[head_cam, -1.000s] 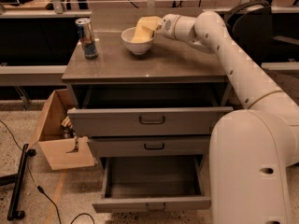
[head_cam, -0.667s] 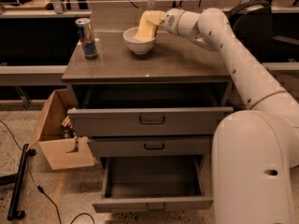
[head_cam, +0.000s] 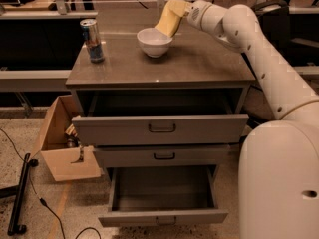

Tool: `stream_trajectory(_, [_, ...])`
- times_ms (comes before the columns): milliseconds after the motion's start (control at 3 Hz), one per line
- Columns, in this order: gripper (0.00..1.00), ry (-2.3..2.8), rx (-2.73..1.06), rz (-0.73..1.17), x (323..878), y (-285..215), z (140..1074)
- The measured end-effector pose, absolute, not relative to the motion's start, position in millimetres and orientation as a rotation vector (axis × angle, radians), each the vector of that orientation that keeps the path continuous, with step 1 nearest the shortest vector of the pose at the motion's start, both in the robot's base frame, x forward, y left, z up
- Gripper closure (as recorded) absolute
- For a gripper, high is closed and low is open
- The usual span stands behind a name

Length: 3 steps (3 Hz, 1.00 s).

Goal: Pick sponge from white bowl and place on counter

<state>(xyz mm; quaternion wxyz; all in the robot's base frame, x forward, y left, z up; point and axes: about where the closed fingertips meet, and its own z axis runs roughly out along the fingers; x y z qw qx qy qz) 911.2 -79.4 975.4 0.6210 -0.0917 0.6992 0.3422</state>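
Fingers (head_cam: 178, 6) above the bowl (head_cam: 153, 45) pinched the tilted sponge (head_cam: 166, 23) (lower end by the rim); a weak hold could let it fall inside.

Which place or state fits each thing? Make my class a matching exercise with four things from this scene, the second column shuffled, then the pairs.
Things
1. sponge
2. white bowl
3. can
4. bottom drawer

Places or states
A. pulled far out, near the floor
B. upright near the left edge of the counter
C. held tilted in the gripper, just above the bowl's rim
D. standing on the counter towards the back, under the sponge

Pairs: 1-C, 2-D, 3-B, 4-A
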Motion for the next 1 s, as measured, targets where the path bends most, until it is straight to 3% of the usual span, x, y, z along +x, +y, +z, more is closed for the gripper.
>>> stream_trajectory(667, [1.0,1.616,-0.016,0.675,881,-152,974])
stream_trajectory(1000, [1.0,1.649,0.029,0.653,865,-164,961])
